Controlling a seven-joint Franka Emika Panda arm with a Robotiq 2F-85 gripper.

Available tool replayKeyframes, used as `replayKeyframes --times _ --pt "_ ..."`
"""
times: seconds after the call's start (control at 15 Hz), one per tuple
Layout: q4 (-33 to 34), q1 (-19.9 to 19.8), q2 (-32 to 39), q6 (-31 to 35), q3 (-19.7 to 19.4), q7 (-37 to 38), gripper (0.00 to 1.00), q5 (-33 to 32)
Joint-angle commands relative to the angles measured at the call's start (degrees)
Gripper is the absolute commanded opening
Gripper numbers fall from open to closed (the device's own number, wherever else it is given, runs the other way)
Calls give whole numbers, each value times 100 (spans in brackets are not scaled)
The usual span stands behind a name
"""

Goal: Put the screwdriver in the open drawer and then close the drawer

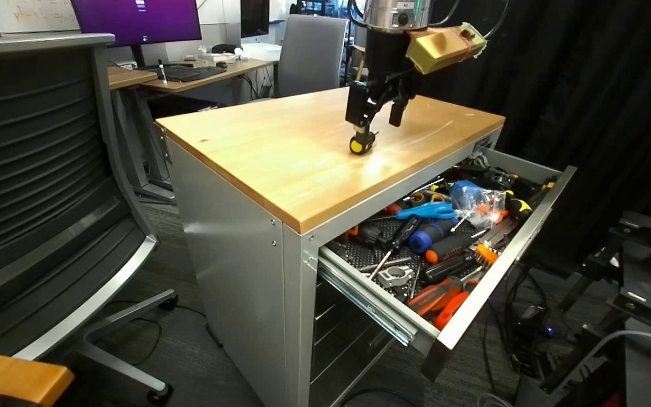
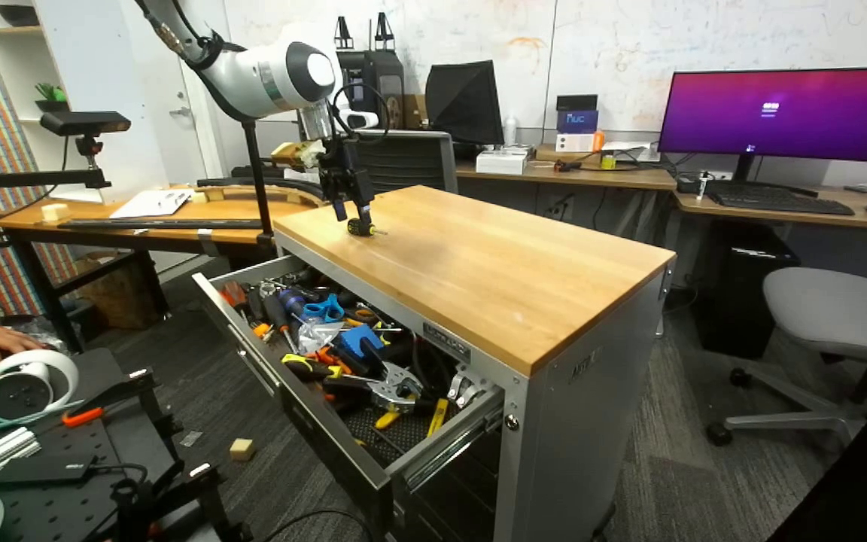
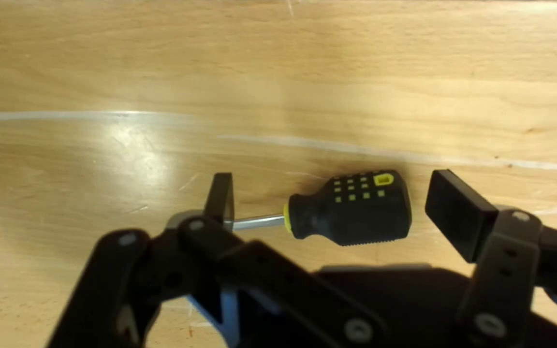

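Two fingers (image 3: pixel 460 215) of the gripper (image 3: pixel 339 208) stand spread in your wrist view, pinching nothing. The screwdriver (image 3: pixel 356 212) lies between them on the surface (image 3: pixel 114 67), long axis roughly in line with your squeeze: handle end short of one pad, shaft running behind the other, tip hidden. Squeeze as-is and it likely gets loaded end to end: tip slides past the pad, handle skids or pivots. Cause: wrist angle. A quarter turn should put you across the handle.

In an exterior view the drawer (image 1: pixel 510 257) sits pulled out below the surface's long edge. The screwdriver looks nearer that edge than the opposite one, well off all four corners. One fingertip overlaps it; can't tell if they touch. Go lower and you could jam it against the surface.

In an exterior view tools (image 2: pixel 396 388) crowd the drawer. Release onto a high spot and the screwdriver may catch on the cabinet (image 2: pixel 569 444) frame when you push in.
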Motion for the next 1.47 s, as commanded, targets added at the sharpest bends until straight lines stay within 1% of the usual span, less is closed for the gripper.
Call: replayKeyframes --times 0.0,0.13,0.27,0.33,0.47,0.53,0.67,0.73,0.93,1.07,1.27,1.4 --pt "92 112 123 464 -137 243 100 280" --pt "78 166 157 714 -204 438 100 308" --pt "47 276 171 925 -347 759 100 177" --pt "32 333 182 978 -424 890 80 111" --pt "-43 429 152 1030 -551 1094 68 34" --pt "-65 464 140 1030 -595 1176 58 8" --pt "-89 511 128 1056 -650 1302 42 -14" --pt "-93 521 121 1030 -658 1339 39 -15" --pt "-169 529 42 994 -664 1375 39 -21" --pt "-384 556 -179 885 -691 1362 39 -117" --pt "-775 635 -546 501 -778 1495 39 -463" --pt "-1063 591 -768 134 -710 1514 39 -622"
